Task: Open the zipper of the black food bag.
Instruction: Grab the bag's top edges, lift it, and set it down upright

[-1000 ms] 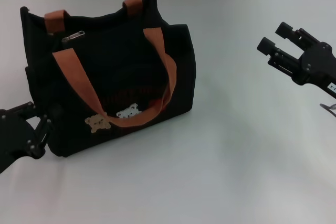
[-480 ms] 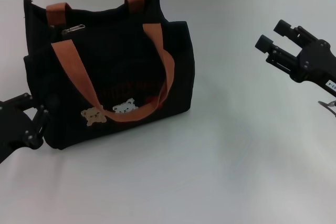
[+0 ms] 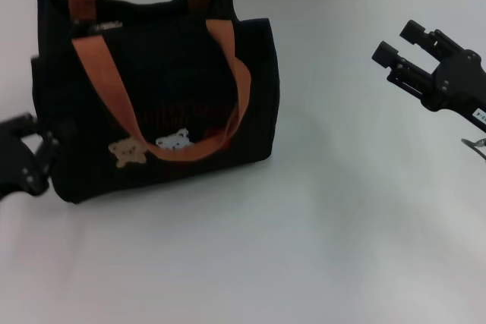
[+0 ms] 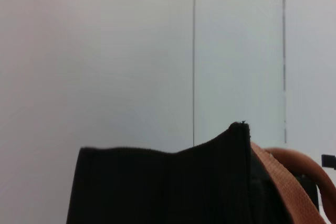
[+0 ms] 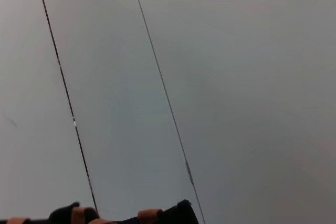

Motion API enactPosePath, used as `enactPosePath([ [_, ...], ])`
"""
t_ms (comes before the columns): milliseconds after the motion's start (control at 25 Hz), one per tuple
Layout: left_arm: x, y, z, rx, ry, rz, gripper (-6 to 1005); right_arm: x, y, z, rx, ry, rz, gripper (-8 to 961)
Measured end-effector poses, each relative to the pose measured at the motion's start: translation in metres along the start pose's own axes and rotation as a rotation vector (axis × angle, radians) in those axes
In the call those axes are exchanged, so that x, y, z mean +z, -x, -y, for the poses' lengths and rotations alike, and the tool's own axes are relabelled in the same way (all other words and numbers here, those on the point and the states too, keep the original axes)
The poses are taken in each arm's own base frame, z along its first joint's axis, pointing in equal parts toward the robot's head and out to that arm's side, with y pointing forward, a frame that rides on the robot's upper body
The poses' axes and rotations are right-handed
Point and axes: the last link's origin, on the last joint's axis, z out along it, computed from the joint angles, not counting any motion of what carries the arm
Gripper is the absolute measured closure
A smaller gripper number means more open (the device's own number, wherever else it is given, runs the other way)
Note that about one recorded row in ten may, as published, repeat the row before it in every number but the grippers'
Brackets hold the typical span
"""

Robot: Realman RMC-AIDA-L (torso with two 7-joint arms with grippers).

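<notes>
pale white tabletop (image 3: 319,248) under everything, grey panelled wall (image 4: 131,51) behind. bag (image 3: 159,96) upright at the far left of the table, black and boxy, two orange-brown handles (image 3: 228,73), the nearer one draped down across the front face, the farther one poking up as two stubs at the top edge. tan and white bear patches (image 3: 152,147) low on the front, red lettering just above them, too dim to read. zipper (image 3: 106,26) at the bag's top edge, only a small pale glint of the pull tab visible near the left stub, blurred; cannot tell how far the zip line is closed.

left gripper (image 3: 30,153) low at the bag's left end, fingers right against the side panel, holding the bag there; fingertips merged with the black fabric, jaws nearly closed on it. from the left wrist view, just the bag's end panel and peaked corner close ahead, one handle arching past it.

right gripper (image 3: 402,45) raised above the table, well apart from the bag, jaws spread wide with nothing between them, pointed toward the bag. from the right wrist view, only the bag's top rim and handle stubs low against the wall.
</notes>
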Motion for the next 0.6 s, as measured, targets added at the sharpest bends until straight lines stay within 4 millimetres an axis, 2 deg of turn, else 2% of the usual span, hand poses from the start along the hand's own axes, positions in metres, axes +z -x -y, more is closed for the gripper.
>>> enactPosePath([
  [200, 0.005, -0.028, 0.022, 0.079, 0.046, -0.005, 890, 0.001, 0.000, -0.001, -0.002, 0.002, 0.001, 265],
  [240, 0.008, -0.039, 0.031, 0.117, 0.069, -0.003, 890, 0.001, -0.002, -0.002, 0.001, 0.003, 0.002, 266],
  [280, 0.008, -0.039, 0.031, 0.117, 0.069, -0.003, 890, 0.001, -0.002, -0.002, 0.001, 0.003, 0.002, 266],
  [400, 0.011, -0.056, 0.041, 0.182, 0.106, -0.004, 890, -0.001, -0.004, -0.003, 0.008, -0.002, 0.001, 267],
  [560, 0.021, -0.087, 0.054, 0.241, 0.157, -0.002, 890, -0.003, -0.006, -0.003, 0.014, -0.009, -0.001, 269],
  [600, 0.027, -0.100, 0.058, 0.265, 0.180, 0.004, 890, -0.004, -0.006, -0.004, 0.017, -0.009, -0.001, 269],
])
